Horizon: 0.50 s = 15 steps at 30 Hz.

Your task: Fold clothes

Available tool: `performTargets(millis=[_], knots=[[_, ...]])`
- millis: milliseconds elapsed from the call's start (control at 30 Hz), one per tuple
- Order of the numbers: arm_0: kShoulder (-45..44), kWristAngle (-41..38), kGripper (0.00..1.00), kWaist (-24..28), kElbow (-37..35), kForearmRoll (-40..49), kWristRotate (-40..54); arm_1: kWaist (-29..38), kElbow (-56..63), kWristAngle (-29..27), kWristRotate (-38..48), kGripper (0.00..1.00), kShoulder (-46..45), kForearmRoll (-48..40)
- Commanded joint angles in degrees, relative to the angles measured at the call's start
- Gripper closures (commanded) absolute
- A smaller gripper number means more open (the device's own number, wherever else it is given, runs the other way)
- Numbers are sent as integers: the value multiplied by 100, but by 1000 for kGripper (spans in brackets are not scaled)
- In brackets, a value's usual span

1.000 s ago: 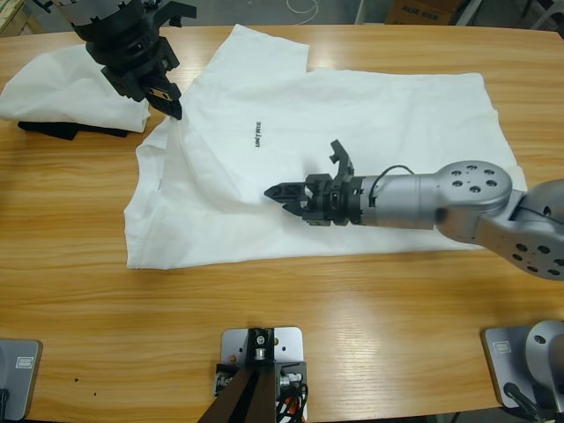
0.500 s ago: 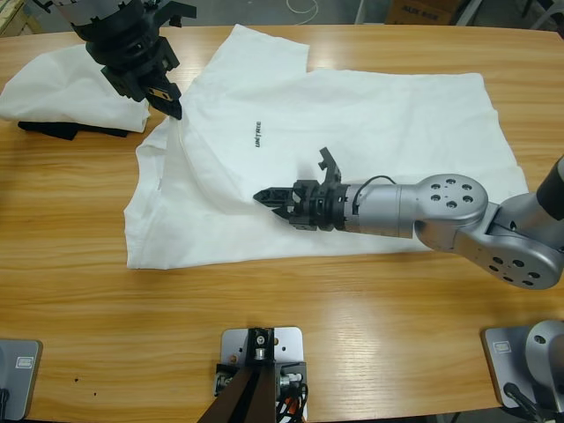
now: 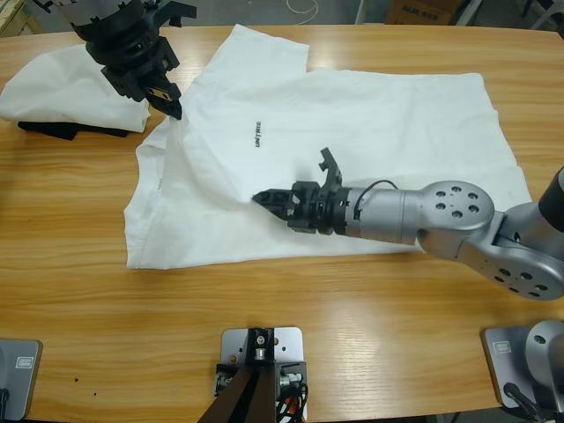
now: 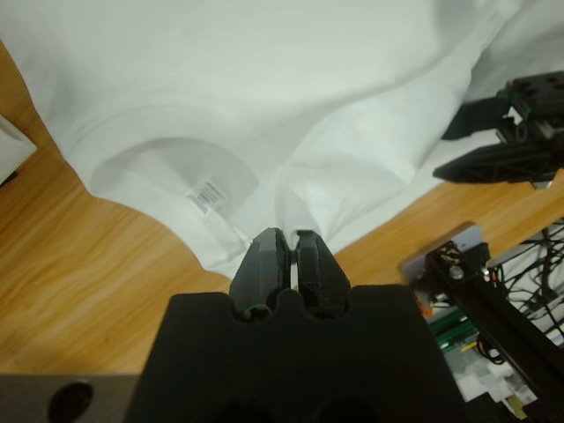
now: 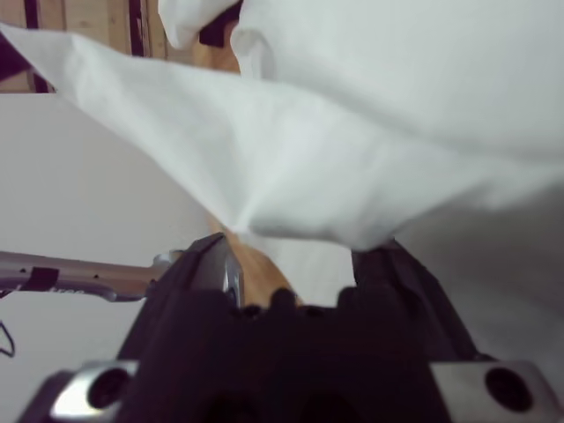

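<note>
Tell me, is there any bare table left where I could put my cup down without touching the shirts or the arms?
Yes. The widest bare wood runs along the near edge, below the spread T-shirt. A smaller patch lies left of it, under the bundled white shirt. The middle is crowded: the right gripper and left gripper both work on the spread T-shirt.

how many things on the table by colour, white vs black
white: 2, the spread T-shirt and the bundled white garment
black: 1, the dark cloth under that bundle
total: 3
</note>
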Motion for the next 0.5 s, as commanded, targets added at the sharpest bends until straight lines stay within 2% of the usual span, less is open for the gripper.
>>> performTargets(millis=[33,267,500], knots=[[215,65,1000,-21,36,559,52,215,170,-255,-72,441,-116,-502],[204,84,1000,-28,54,561,63,215,335,-510,-220,437,-49,-490],[180,91,1000,-28,68,561,78,215,260,-774,-529,437,81,-1014]])
